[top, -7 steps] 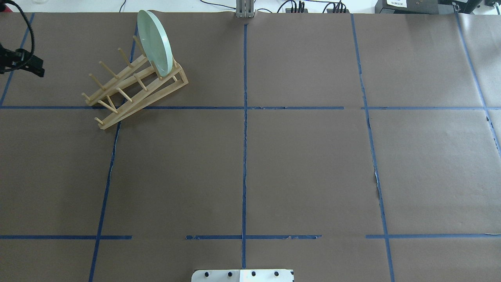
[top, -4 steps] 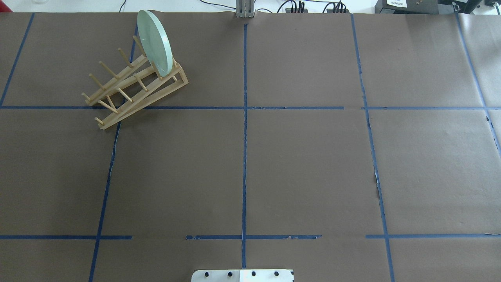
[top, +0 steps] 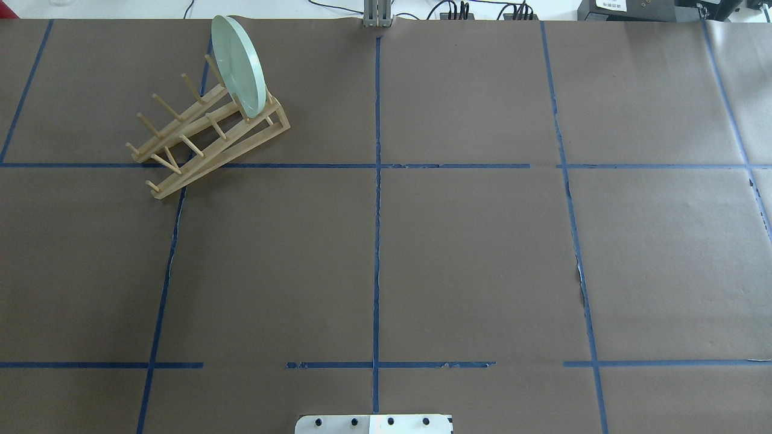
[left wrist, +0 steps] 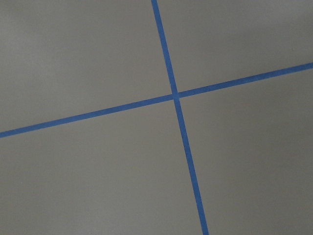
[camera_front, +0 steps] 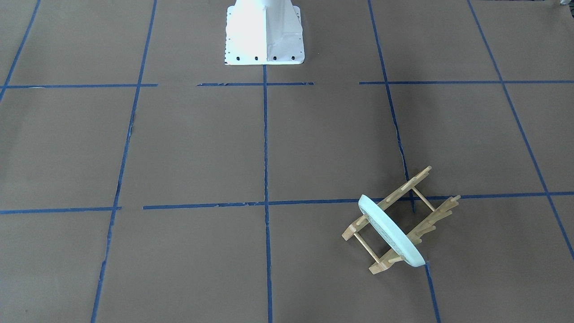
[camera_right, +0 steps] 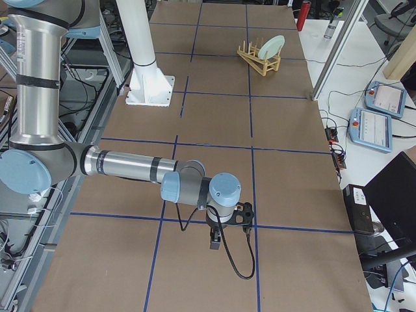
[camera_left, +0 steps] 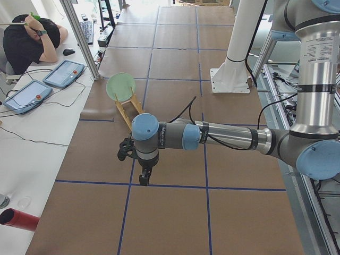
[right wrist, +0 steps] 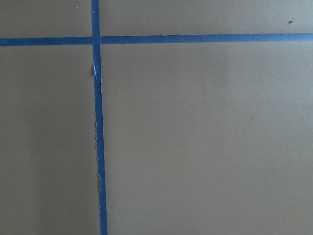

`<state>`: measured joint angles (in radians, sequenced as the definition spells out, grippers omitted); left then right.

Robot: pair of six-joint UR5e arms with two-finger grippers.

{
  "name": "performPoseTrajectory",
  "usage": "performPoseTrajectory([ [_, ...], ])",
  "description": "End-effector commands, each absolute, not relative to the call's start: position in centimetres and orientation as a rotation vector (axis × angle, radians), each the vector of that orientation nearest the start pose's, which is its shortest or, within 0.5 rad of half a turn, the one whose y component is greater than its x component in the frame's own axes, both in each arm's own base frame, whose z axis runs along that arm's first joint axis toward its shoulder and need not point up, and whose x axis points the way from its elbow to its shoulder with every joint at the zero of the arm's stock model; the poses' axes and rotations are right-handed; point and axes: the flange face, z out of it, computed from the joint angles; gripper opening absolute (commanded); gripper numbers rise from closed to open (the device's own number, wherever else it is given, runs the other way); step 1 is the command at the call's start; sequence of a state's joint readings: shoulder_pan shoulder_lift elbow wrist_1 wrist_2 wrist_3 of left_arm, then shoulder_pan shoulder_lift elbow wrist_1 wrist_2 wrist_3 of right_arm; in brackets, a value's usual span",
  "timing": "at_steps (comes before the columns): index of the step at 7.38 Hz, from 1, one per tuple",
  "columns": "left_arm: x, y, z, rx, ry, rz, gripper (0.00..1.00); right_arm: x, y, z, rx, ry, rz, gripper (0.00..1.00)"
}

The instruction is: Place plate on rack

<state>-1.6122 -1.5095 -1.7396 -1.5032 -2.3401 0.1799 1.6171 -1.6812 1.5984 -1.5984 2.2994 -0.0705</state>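
Well apart from the left tool (camera_left: 143,179) and the right tool (camera_right: 215,243), we counted one plate (top: 238,65) standing on edge between pegs at the end of one rack (top: 280,122) on the desk (top: 470,253); whether either tool was spread or closed, we could not tell.

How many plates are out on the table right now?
1. The plate stands on edge in the rack, at the rack's end farthest from the robot, on the robot's left side of the table. No other plate shows in any view.

Overhead from behind and front view opposite share the rack (camera_front: 441,211) — 2 wrist views sit close.
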Motion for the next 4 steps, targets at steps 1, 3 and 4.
performPoseTrajectory([
  [1,-8.8,-46.0,61.6,0.118,0.779,0.122,1.0,8.8,-43.1,70.2,-0.062,-0.733,0.018,1.0],
  [3,-8.7,-45.1,62.9,0.096,0.778,0.119,1.0,8.8,-43.1,70.1,-0.061,-0.733,0.018,1.0],
  [4,-8.7,-45.3,62.2,0.123,0.775,0.131,1.0,8.7,-43.1,70.2,-0.063,-0.733,0.017,1.0],
])
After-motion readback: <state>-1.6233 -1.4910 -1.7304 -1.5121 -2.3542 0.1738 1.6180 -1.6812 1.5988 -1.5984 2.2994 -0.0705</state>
